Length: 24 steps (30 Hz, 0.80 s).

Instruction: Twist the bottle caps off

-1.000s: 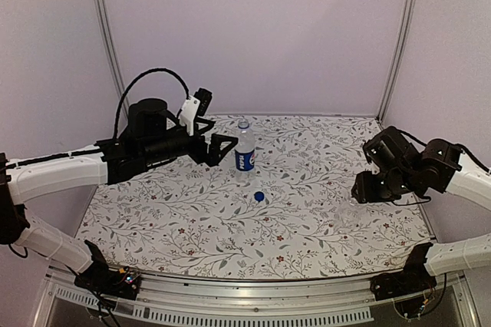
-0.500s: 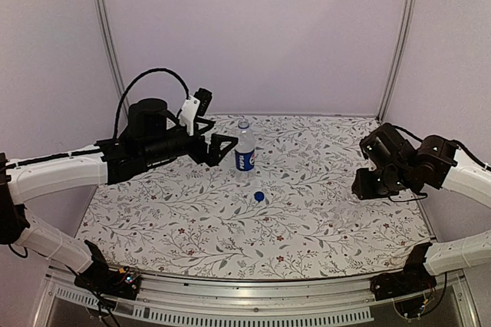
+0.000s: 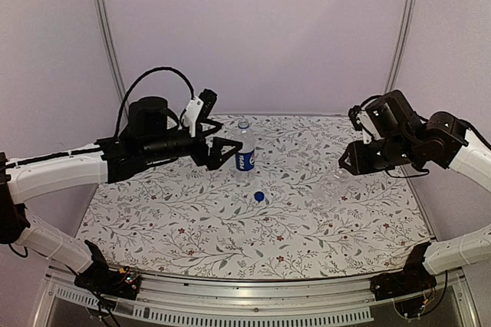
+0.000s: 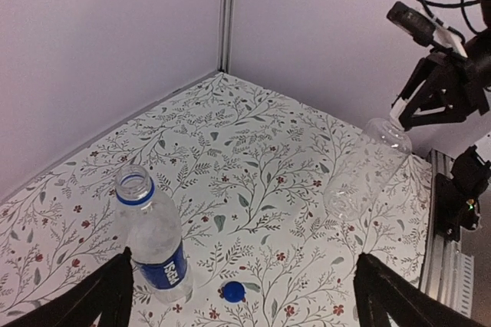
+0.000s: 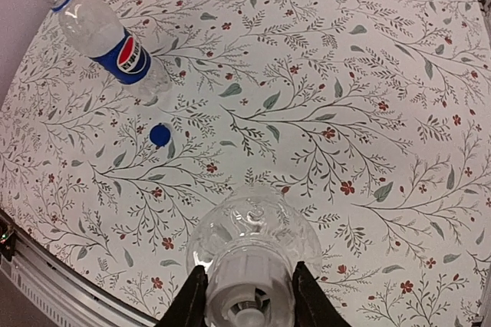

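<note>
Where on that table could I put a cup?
The near strip of the table, in front of the blue cap, is bare. Crowded: around the labelled bottle by the left gripper, and the clear bottle in the right gripper.

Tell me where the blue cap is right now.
The blue cap lies on the table near the middle of the top view, just in front of the labelled bottle and apart from it, left of the clear bottle in the right gripper.

The left arm [image 3: 61, 170] reaches level toward the middle, the left gripper [image 3: 224, 150] spread wide. The right arm [image 3: 469, 156] is held high, the right gripper [image 3: 347, 164] clamped on a clear bottle [image 5: 253, 246].
</note>
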Tool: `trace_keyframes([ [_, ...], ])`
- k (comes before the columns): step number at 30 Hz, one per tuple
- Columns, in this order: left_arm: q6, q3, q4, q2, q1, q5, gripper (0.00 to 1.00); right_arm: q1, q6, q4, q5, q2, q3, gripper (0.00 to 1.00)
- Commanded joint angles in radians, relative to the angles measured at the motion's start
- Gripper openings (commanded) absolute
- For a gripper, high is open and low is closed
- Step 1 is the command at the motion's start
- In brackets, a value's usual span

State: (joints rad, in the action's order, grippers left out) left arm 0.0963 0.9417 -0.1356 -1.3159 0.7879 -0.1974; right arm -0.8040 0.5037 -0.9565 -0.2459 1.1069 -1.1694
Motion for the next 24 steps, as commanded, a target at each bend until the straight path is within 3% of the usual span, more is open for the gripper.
trace_keyframes([
  [1, -0.050, 0.028, 0.001, -0.022, 0.030, -0.121, 1.00, -0.001, -0.154, 0.089, 0.136, 0.048, -0.120, 0.00],
  [13, -0.095, 0.108, 0.026, -0.036, 0.086, -0.198, 0.97, -0.018, -0.372, 0.164, 0.415, 0.200, -0.342, 0.00],
  [19, -0.205, 0.158, 0.088, -0.071, 0.092, -0.382, 0.95, -0.019, -0.442, 0.228, 0.528, 0.239, -0.376, 0.00],
  [24, -0.244, 0.153, 0.099, -0.068, 0.111, -0.369, 0.94, -0.020, -0.477, 0.239, 0.656, 0.288, -0.435, 0.00],
])
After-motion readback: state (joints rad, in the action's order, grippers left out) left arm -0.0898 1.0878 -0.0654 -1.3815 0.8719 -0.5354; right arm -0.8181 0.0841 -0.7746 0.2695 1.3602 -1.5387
